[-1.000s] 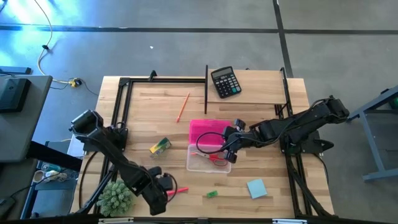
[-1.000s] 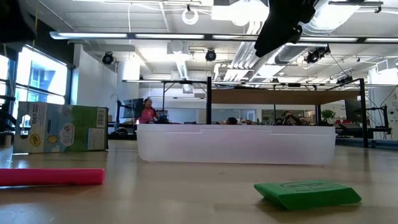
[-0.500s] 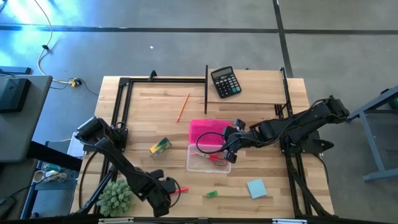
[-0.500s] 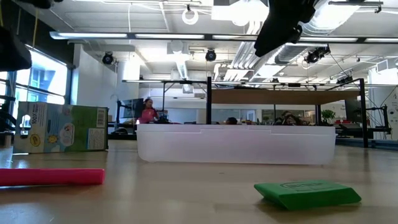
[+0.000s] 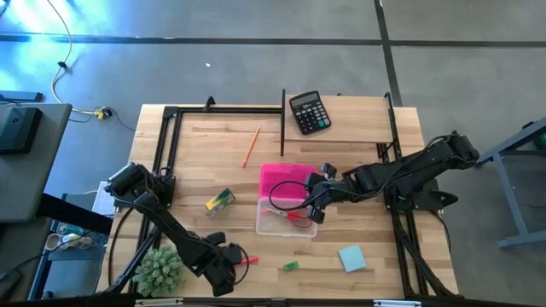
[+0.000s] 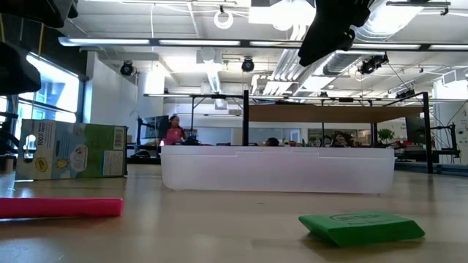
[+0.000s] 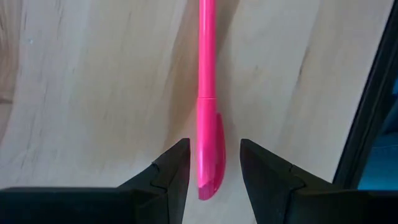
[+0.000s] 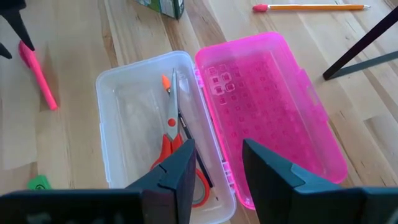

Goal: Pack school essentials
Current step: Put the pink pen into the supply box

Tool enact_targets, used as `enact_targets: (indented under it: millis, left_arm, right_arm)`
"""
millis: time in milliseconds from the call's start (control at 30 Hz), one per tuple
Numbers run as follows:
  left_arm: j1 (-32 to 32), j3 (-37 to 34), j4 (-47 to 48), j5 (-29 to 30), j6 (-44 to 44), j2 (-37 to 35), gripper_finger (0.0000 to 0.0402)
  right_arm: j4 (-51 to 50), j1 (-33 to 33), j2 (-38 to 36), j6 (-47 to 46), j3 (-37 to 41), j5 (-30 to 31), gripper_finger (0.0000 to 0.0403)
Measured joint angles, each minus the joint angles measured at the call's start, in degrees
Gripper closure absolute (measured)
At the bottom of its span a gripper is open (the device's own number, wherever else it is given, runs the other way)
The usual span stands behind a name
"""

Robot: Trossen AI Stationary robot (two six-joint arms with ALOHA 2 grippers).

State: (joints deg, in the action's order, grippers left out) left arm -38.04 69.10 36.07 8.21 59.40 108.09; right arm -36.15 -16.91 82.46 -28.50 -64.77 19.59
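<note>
The pink marker (image 7: pixel 208 106) lies flat on the wooden table (image 5: pixel 358 115) at the lower left of the high view (image 5: pixel 247 260), and in the left wrist view its capped end sits between the two dark fingers (image 7: pixel 174 171) of the left gripper (image 7: pixel 210 167), which stand apart on either side of it without visibly touching it; nothing is held. That gripper (image 5: pixel 229 266) hangs low at the bottom left of the high view, beside the spiky green ball (image 5: pixel 159 269). To the right of the marker lies the small green piece (image 5: pixel 291 266), seen in the low view as a flat green block (image 6: pixel 362 226) in the foreground at lower right. Near the centre of the high view is the clear box (image 5: pixel 275 223) with its pink lid (image 5: pixel 281 179) opened flat beside it; the red-handled scissors (image 8: pixel 171 140) and a dark thin pencil (image 8: pixel 194 163) lie inside the clear half. The right gripper (image 5: pixel 314 203) hovers over this box, its fingers (image 8: pixel 177 165) parted with nothing between them. Left of the box lies the yellow-green crayon box (image 5: pixel 220 200), above it the orange pencil (image 5: pixel 251 147), at lower right the light-blue notepad (image 5: pixel 351 257), and at the top centre the black calculator (image 5: pixel 309 112).
</note>
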Motion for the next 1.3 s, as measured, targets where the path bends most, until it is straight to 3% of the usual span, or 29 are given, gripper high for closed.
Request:
enact_targets:
  millis: [533,867,1300]
  left_arm:
    - [0.15,0.23,-1.06,-1.78,1.02,4.00,0.0275]
    - [0.15,0.09,-0.48,-1.70,0.82,4.11,0.0377]
    - [0.15,0.02,-1.51,-0.63,0.31,4.06,0.0369]
  right_arm:
    - [0.17,0.00,0.02,-0.01,0.00,-0.03,0.0279]
    - [-0.02,0.00,0.02,-0.01,0.00,-0.04,0.0279]
    - [-0.04,0.00,0.02,-0.01,0.00,-0.63,0.0279]
